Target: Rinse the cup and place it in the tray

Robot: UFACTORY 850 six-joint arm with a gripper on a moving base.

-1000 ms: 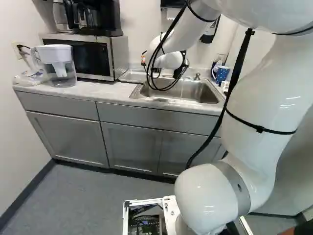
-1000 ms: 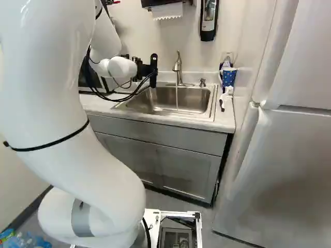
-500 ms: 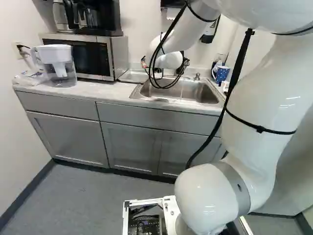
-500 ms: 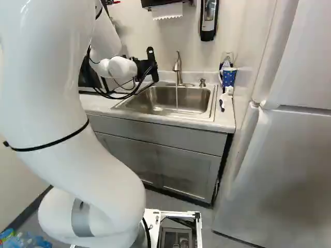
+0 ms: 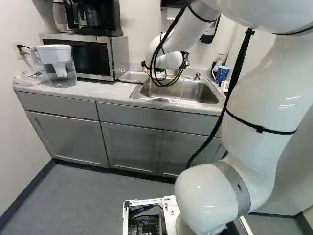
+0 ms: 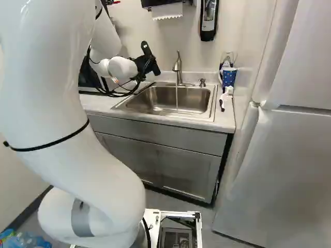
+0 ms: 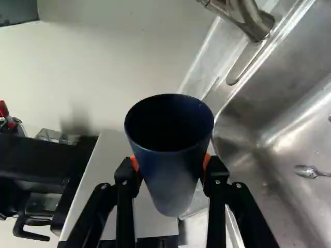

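My gripper [image 6: 147,63] is left of the faucet [image 6: 177,67] in the right base view, its fingertips hidden there. In the wrist view both fingers of the gripper [image 7: 170,164] press orange pads on a dark blue cup [image 7: 173,178] from two sides, shut on it. The cup's dark open mouth faces the camera. Beside the cup lies the metal sink [image 7: 289,129]. A thin stream of water [image 6: 177,97] falls from the faucet into the sink. Left of the sink, in the left base view, a shallow metal tray-like surface [image 5: 134,76] shows.
A microwave [image 5: 83,56] carries a coffee maker [image 5: 100,17]; a water pitcher [image 5: 58,66] stands beside it. Right of the sink are a blue dotted mug [image 6: 228,77] and a brush [image 6: 226,97]. A spoon [image 7: 306,171] lies in the sink. A fridge [image 6: 284,155] stands right.
The gripper has turned at the wrist, its black upper part swinging from upright to a leftward lean in the right base view. The base has not moved.
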